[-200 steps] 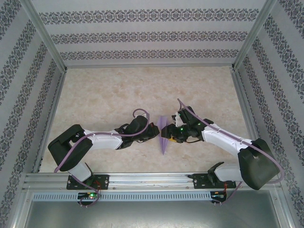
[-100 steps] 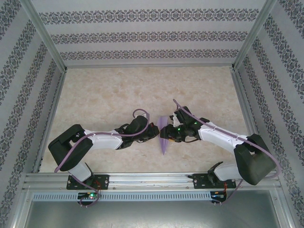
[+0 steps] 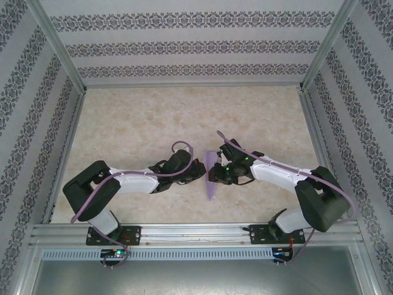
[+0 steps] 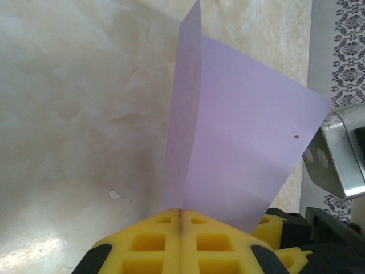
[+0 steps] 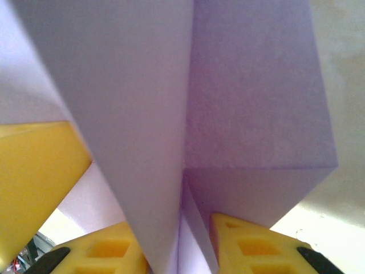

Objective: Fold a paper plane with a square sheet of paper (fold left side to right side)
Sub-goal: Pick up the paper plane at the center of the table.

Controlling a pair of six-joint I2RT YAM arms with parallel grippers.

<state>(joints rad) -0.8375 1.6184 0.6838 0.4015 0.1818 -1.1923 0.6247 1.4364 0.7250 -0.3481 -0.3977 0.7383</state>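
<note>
Marbled beige table [image 3: 135, 117] spreads far beyond both claws, and patterned walls [image 3: 184, 46] close it in on three sides. Left arm [image 3: 132, 182] lies low and reaches across toward the right. Right arm [image 3: 282, 175] reaches across toward the left. The two claws meet near the middle of the table, almost nose to nose. The paper plane [image 3: 210, 187] stands on edge in the narrow gap between them, a slim lavender wedge. Its pointed end runs past both claws toward the arm bases, and its broader end rises on the far side of them. Left gripper [image 3: 200, 171] sits on the plane's left flank. In its own wrist view the left gripper [image 4: 181, 216] has its yellow pads [image 4: 154, 242] pressed flush together, clamped on the plane. The paper plane [image 4: 228, 148] rises straight out of the pad seam, with one crease [image 4: 188, 108] standing directly above the seam and a broad panel leaning off to the claw's right. Right gripper [image 3: 217, 174] sits against the plane's right flank. In the right wrist view the right gripper [image 5: 181, 231] has its yellow pads [image 5: 256, 245] a little apart, with layers of the paper plane [image 5: 251, 103] running down between them. I cannot tell whether those pads actually pinch the paper. A small dark speck [image 4: 296, 137] marks the broad panel, up and right of the left claw.
</note>
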